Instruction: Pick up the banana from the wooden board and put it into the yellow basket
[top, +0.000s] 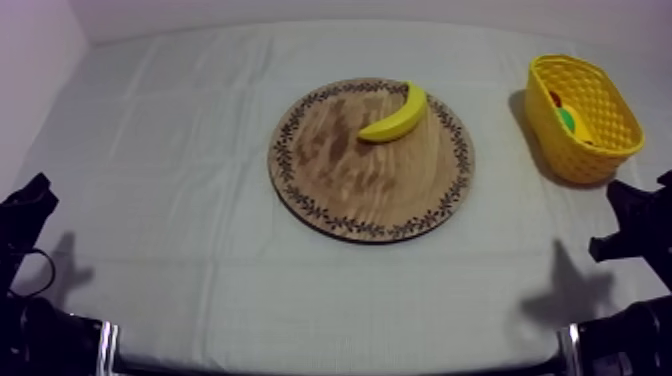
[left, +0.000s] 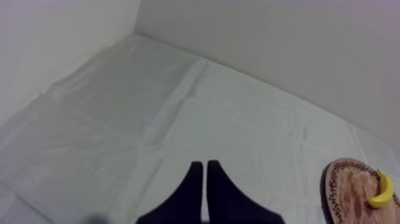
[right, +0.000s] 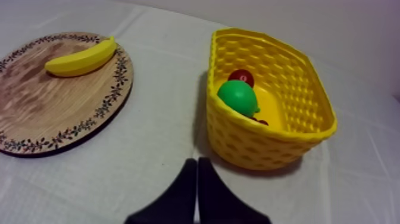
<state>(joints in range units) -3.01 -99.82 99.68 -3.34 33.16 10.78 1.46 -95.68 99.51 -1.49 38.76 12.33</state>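
Tabletop (top: 180, 180) under grey-white cloth (top: 300, 290); faint fold creases run lengthwise and across. Plain pale back wall (top: 300, 10) meets the far edge. A second pale wall (top: 30, 60) closes the left side, and the two join in a corner (left: 136, 31). Light even, diffuse, slightly violet on the walls. Soft shadows (top: 565, 295) on cloth near front edge, both sides.

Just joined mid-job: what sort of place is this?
Likely a lab test bench: cloth-covered table against plain walls, a toy banana on a wooden board, a yellow basket beside it.
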